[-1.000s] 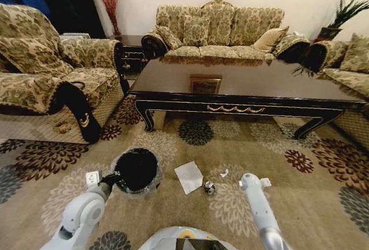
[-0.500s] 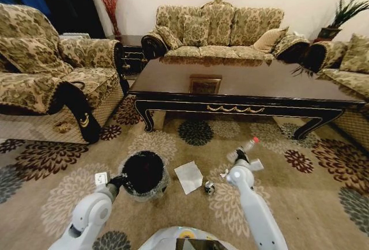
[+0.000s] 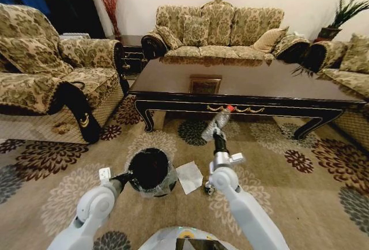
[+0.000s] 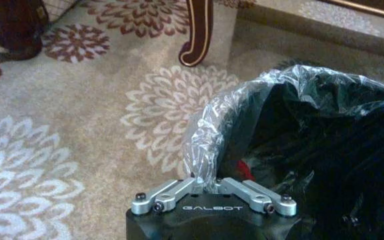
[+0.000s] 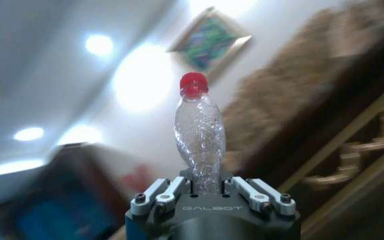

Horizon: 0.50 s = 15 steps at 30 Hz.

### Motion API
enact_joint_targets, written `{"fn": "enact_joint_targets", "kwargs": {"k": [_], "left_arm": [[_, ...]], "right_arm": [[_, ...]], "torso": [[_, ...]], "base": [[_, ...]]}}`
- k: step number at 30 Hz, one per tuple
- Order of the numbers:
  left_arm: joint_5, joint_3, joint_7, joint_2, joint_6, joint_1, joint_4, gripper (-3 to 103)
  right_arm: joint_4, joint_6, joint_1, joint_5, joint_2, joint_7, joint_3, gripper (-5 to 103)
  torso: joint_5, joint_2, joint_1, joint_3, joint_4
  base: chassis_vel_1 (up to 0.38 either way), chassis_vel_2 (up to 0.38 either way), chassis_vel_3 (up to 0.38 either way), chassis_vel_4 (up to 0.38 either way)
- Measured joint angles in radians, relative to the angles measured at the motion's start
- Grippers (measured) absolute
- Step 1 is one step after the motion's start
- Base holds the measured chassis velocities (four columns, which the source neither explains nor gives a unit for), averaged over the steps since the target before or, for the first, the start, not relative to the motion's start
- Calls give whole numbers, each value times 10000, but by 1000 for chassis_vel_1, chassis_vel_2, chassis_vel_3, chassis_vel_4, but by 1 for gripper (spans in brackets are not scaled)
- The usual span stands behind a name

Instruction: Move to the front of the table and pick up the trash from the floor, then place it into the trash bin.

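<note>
We stand on the flowered carpet [image 3: 52, 198] in front of the dark wooden coffee table [image 3: 242, 83]. Our right gripper [image 3: 218, 136] pinches the base of a clear plastic bottle with a red cap [image 3: 217, 123], its jaws pressed against the bottle's lower end. A second ago this arm was low over the carpet, beside the litter. Now it has risen and swung toward our left, so the bottle points upward in front of the table's gold-trimmed edge. The right wrist view confirms the bottle [image 5: 199, 131] standing straight out of the gripper [image 5: 205, 189].

Our left gripper [image 3: 124, 176] clamps the lined rim of the black trash bin [image 3: 151, 169]. The bin has shifted toward the middle since a second ago. In the left wrist view the jaws nip the clear liner [image 4: 213, 130].

The bottle is off the floor but not yet over the bin. The white paper sheet [image 3: 189, 176] and a small dark-and-silver round object [image 3: 206, 190] remain on the carpet just beside the bin.
</note>
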State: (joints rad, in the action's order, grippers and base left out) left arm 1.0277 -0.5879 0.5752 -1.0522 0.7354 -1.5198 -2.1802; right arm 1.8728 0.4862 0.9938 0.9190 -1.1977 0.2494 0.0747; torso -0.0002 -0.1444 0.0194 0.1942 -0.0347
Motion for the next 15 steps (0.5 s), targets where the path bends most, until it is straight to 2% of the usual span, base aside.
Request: {"fn": "enact_joint_targets", "kwargs": {"k": [3,7,10,15], "left_arm": [[419,217,174,234,0,320,171,1],[940,352,463,429,0,607,224,1],[1327,497,632,643,0,890,311,1],[1528,663,740,784,-1,1101,459,1]], "right_arm": [[-44,331,-326,-436,116,-590,1022,21],[131,360,-541,-834,179,-658,2026,21],[9,568,-911,-1965,139,-879,2979,21],[-251,706,-1314,-2355,-45,-1027,3550,21]], "torso": [[-1,0,0,0,0],[1,1,0,0,1],[0,1,0,0,0],[0,1,0,0,1]], "base": [[0,0,0,0],[0,0,0,0],[0,0,0,0],[0,0,0,0]]}}
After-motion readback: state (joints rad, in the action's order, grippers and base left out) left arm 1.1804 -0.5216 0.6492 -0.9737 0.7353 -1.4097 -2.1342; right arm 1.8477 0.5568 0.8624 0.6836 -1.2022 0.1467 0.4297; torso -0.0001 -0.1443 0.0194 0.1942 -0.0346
